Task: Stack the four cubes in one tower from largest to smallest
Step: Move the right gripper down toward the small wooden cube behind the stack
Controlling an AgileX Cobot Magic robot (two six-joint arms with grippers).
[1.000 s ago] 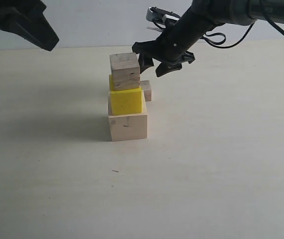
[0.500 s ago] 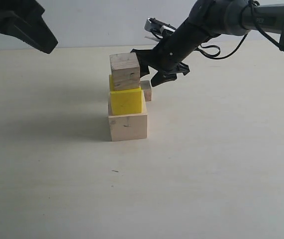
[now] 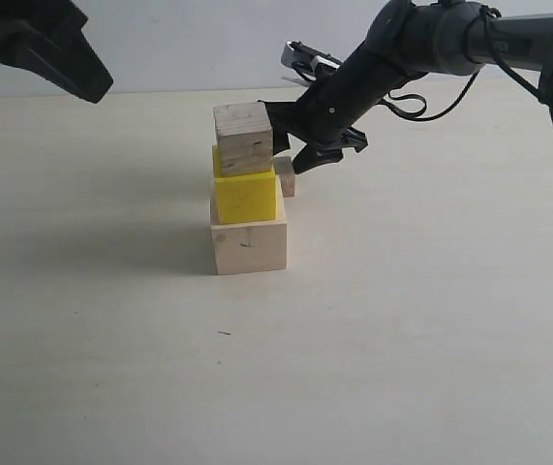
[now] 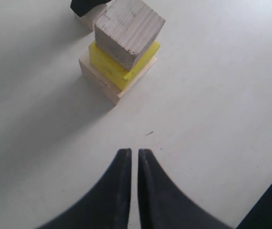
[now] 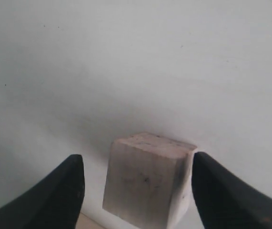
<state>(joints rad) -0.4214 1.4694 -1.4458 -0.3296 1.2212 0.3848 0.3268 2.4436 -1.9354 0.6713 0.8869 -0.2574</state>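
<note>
Robot lab test bench.
A plain pale tabletop (image 3: 431, 339) against a blank white wall (image 3: 179, 48), a black cabled robot arm (image 3: 421, 44) reaching over it, and graded blocks (image 3: 247, 199) stacked on it.

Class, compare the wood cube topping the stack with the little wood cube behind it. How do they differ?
The top cube is larger than the little cube. The top cube rests on the yellow cube; the little cube sits on the table. The top cube shows layered grain; the little cube looks plainer and paler. Both are bare wood.
</note>
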